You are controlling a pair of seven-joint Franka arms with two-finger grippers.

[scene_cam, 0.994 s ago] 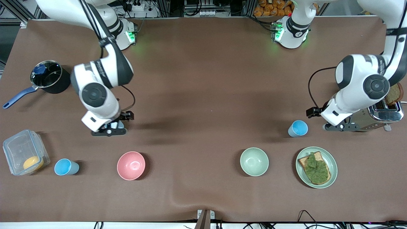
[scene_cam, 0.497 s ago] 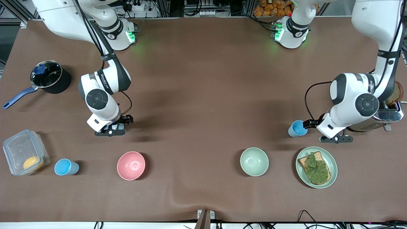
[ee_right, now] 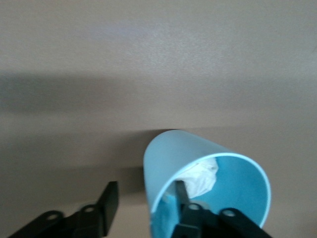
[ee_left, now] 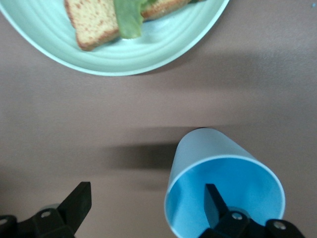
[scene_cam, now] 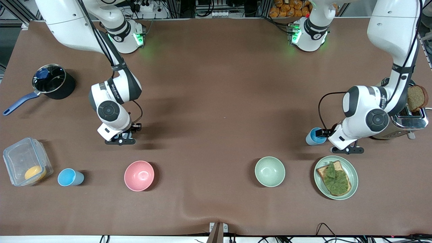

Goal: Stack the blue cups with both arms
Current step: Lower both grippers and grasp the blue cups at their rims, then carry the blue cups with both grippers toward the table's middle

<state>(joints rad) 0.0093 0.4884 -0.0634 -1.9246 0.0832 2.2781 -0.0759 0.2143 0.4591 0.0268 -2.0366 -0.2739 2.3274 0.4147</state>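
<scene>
Blue plastic cup (ee_left: 198, 148) stands just beside the plate (ee_left: 148, 54), farther from the front camera. The left gripper (ee_left: 147, 193) straddles its wall, jaws wide. Well off the plate toward the right arm's end, the right gripper (ee_right: 146, 187) straddles a paler cup (ee_right: 173, 148), jaws part-open, not yet pinching. Close squarely on each wall before lifting.

Even overhead light, soft shadows beneath both arms, front view sharp, wrist views slightly soft.
</scene>
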